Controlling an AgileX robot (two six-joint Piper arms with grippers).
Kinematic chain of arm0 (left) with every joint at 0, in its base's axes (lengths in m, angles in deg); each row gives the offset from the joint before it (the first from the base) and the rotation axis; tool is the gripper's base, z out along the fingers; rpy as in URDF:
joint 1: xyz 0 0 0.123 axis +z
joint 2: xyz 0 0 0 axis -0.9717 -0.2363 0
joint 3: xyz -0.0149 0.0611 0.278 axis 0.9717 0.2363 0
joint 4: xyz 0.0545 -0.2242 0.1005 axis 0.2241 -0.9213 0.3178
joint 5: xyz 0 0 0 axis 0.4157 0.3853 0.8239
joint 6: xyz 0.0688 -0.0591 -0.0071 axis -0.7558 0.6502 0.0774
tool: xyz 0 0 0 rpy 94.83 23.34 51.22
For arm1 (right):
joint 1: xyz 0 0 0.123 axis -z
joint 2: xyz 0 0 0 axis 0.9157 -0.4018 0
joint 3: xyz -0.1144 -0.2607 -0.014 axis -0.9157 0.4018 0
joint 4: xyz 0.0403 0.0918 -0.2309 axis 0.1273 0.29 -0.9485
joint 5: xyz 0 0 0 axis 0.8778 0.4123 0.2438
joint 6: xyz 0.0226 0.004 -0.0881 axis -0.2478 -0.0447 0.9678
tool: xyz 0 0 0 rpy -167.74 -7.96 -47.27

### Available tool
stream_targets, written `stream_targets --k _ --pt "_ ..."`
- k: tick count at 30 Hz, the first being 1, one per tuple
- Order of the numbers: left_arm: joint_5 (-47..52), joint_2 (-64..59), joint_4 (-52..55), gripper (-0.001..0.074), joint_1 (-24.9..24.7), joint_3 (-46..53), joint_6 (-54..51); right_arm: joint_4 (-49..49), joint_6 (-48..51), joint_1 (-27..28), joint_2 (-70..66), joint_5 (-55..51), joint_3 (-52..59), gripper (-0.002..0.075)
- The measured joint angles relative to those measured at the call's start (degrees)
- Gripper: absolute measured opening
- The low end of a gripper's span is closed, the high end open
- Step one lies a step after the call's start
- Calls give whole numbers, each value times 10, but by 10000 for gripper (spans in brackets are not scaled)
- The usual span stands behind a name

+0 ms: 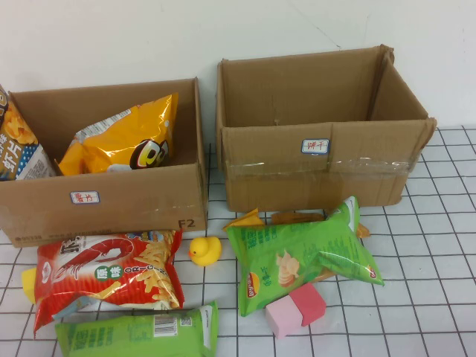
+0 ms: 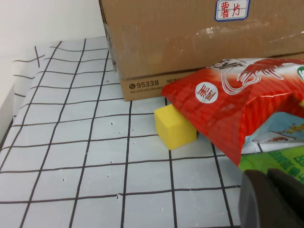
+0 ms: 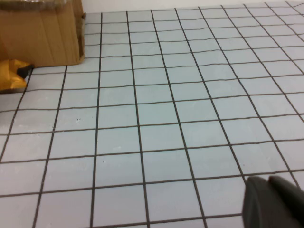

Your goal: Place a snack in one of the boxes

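A rubber duck (image 1: pixel 204 251) sits on the gridded table (image 1: pixel 439 297) and serves as the landmark here. Just to its left lies a red shrimp-chip bag (image 1: pixel 111 275), with a yellow foam block (image 2: pixel 174 126) tucked under that bag's far left edge. Nearer the camera than the duck, a green packet (image 1: pixel 137 333) lies flat, touching the red bag's lower edge. To the duck's right lies a large green chip bag (image 1: pixel 301 256) resting over an orange-yellow packet (image 1: pixel 249 220), and a pink foam block (image 1: pixel 295 309) touches the green bag's near edge. Behind the duck and to its left stands the left cardboard box (image 1: pixel 104 201), holding a yellow chip bag (image 1: pixel 123 141) and another snack bag (image 1: pixel 18 149) in its left corner. Behind and to the right stands the right cardboard box (image 1: pixel 323 175), which looks empty, though its floor is only partly visible. The left gripper (image 2: pixel 273 199) shows only as a dark tip close to the red bag and the green packet, touching neither; its fingers are shut on nothing. The right gripper (image 3: pixel 273 202) hovers over bare table, well apart from every snack, its fingers likewise shut.
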Motion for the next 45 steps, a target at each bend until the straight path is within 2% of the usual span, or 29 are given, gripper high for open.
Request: stream_targets --k 21,27,31,36,38,45 --pt "0 0 -10 -2 0 0 0 0 0 0 0 0 0 -1" --pt "-7 0 -60 -2 0 0 0 0 0 0 0 0 0 -1" --pt "-28 0 -170 -2 0 1 1 0 0 0 0 0 0 -1" --pt "-68 0 -475 -2 0 2 45 10 0 0 0 0 0 -1" --pt "-83 0 -561 -2 0 2 42 22 0 0 0 0 0 -1" --pt "-161 0 -674 -2 0 2 24 113 0 0 0 0 0 -1"
